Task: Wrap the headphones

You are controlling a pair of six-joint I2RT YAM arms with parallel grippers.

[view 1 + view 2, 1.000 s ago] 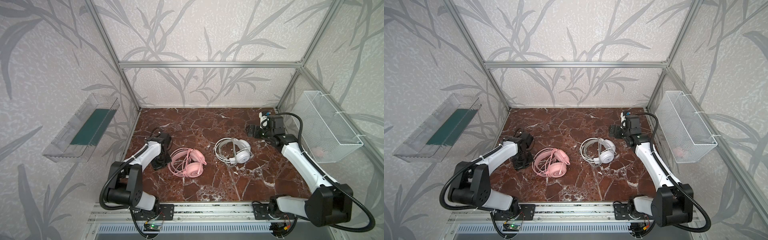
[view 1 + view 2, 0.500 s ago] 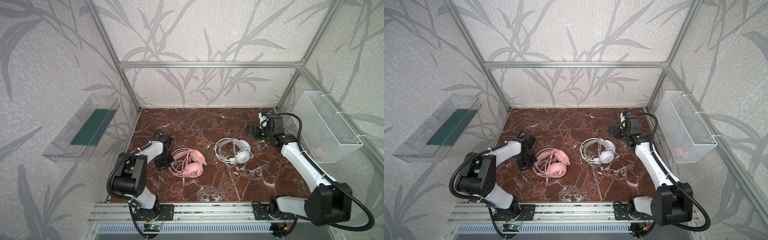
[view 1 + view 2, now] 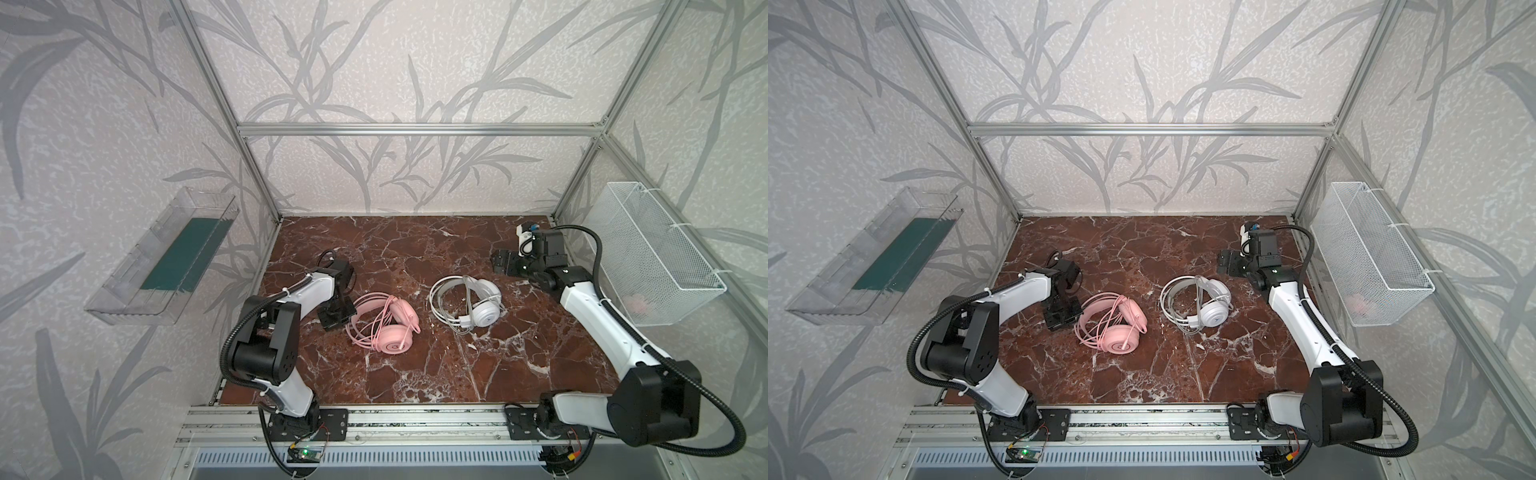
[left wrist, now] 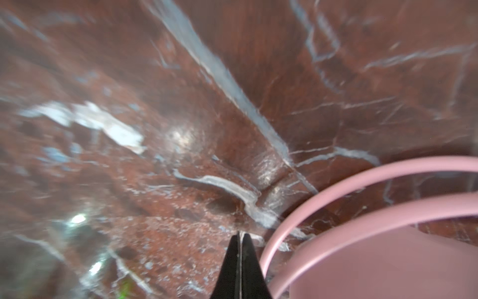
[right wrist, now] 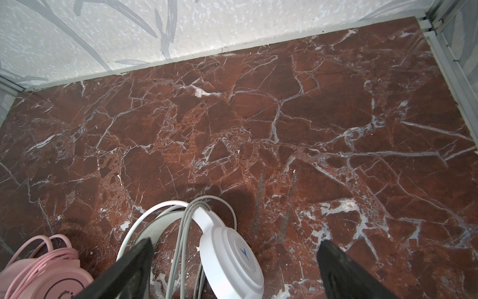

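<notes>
Left claw: the left claw (image 4: 240, 234) is pressed fully together and nothing is pinched. Its black tips are held low over the counter (image 3: 415, 374), just beside the curved band of the pink headphones (image 4: 362, 207); whether the band is touched cannot be told.
Right claw: the right claw (image 3: 500, 264) is spread wide and empty. In the right wrist view its dark fingers (image 5: 129, 269) are seen on either side of the white headphones (image 5: 227, 259), held above them and clear of them.
Left arm: the left arm (image 3: 303, 291) is folded, with the elbow raised near the front rail and the wrist bent down towards the counter.
Right arm: the right arm (image 3: 602, 316) is stretched long towards the far right corner, with the claw turned leftward.
Pink headphones: in both top views they are laid flat left of the centre (image 3: 390, 328), with the pink cable looped over them.
White headphones: they are laid just right of the centre (image 3: 1208, 307), a small gap away from the pink pair, with a pale cable coiled across them.
Surface: a red-brown marbled counter with white veins.
Room: grey leaf-patterned walls (image 3: 395, 83) are framed by metal bars. A clear tray (image 3: 166, 257) is fixed to the left wall and a white wire basket (image 3: 665, 257) to the right.
</notes>
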